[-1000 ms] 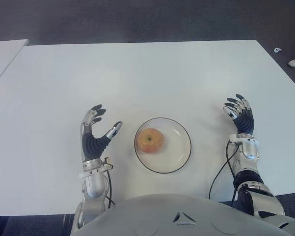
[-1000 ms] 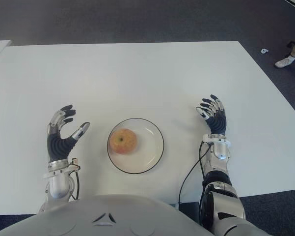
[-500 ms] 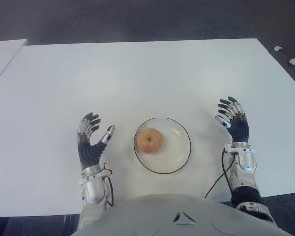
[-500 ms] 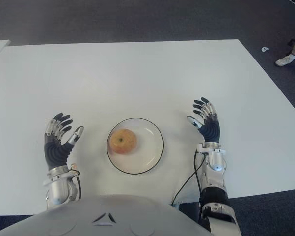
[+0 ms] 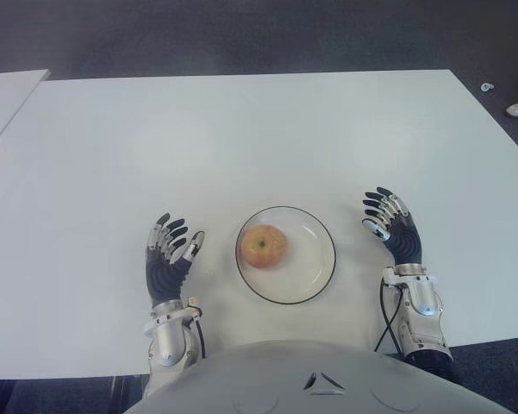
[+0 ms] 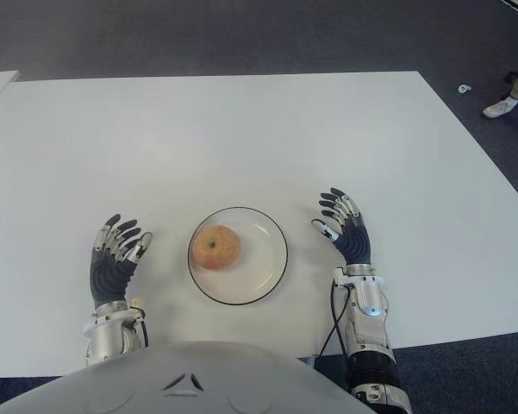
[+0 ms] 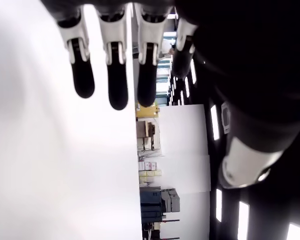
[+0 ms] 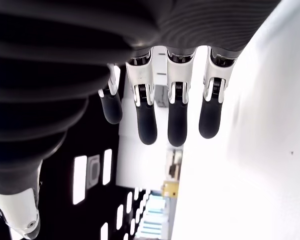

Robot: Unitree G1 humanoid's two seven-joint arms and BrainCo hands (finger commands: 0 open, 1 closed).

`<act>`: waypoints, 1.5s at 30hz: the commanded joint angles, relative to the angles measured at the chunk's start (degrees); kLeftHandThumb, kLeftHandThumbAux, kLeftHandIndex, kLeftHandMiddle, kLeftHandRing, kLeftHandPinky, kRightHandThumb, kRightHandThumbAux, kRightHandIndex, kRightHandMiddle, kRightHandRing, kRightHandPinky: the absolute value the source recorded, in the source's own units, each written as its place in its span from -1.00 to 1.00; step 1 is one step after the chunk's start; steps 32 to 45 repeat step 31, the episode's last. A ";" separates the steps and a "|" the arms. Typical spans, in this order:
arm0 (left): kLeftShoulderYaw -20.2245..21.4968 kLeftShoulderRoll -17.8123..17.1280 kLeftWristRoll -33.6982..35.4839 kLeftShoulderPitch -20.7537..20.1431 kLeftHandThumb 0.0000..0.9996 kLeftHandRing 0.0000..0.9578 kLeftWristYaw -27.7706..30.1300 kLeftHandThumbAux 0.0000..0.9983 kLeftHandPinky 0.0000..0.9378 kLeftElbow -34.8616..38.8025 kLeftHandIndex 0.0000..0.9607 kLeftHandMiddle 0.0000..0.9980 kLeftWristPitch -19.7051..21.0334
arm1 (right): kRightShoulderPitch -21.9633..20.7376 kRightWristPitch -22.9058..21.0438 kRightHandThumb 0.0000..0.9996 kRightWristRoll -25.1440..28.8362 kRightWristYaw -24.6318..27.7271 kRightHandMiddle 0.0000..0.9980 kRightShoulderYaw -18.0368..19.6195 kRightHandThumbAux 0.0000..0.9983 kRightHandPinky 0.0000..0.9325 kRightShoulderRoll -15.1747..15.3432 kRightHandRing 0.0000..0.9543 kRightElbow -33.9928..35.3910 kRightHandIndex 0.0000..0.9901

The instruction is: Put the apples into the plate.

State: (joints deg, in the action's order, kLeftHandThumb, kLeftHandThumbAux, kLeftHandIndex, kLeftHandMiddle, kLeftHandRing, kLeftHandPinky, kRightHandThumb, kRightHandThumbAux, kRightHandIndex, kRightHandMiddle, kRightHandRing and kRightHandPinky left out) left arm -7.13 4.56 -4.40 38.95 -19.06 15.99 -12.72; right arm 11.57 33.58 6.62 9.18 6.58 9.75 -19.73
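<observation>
apple: round red-yellow apple (image 5: 264, 247) sits in the clear round dark-rimmed glass plate (image 5: 317, 274), left of its centre
plate: on the white table (image 5: 241, 138), near edge
left hand (image 5: 169, 258): left of plate – fingers spread, empty
right hand (image 5: 393, 231): right of plate – fingers loose, empty

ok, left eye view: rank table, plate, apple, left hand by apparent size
1. table
2. plate
3. left hand
4. apple. The left hand is open, left of the plate.
</observation>
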 commanded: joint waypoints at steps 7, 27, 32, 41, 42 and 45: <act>-0.28 1.63 2.98 0.51 -0.58 -0.36 2.39 0.38 -0.33 -4.77 -0.62 -0.43 -1.37 | 6.34 -1.82 -0.25 0.28 1.48 -0.43 -2.71 0.32 -0.27 -3.61 -0.39 0.50 -0.65; 1.50 -0.28 3.81 -1.38 -0.42 -0.35 7.72 0.38 -0.33 -10.42 -0.64 -0.40 -3.64 | 7.67 0.75 -0.32 1.25 5.66 -0.48 -2.06 0.30 -0.31 -2.93 -0.40 -1.22 -0.67; 2.53 -0.35 3.96 -3.01 -0.42 -0.35 8.27 0.38 -0.33 -11.57 -0.63 -0.40 -2.80 | 7.77 -0.12 -0.31 1.29 5.37 -0.50 -2.00 0.28 -0.32 -3.26 -0.42 -0.96 -0.68; 2.53 -0.35 3.96 -3.01 -0.42 -0.35 8.27 0.38 -0.33 -11.57 -0.63 -0.40 -2.80 | 7.77 -0.12 -0.31 1.29 5.37 -0.50 -2.00 0.28 -0.32 -3.26 -0.42 -0.96 -0.68; 2.53 -0.35 3.96 -3.01 -0.42 -0.35 8.27 0.38 -0.33 -11.57 -0.63 -0.40 -2.80 | 7.77 -0.12 -0.31 1.29 5.37 -0.50 -2.00 0.28 -0.32 -3.26 -0.42 -0.96 -0.68; 2.53 -0.35 3.96 -3.01 -0.42 -0.35 8.27 0.38 -0.33 -11.57 -0.63 -0.40 -2.80 | 7.77 -0.12 -0.31 1.29 5.37 -0.50 -2.00 0.28 -0.32 -3.26 -0.42 -0.96 -0.68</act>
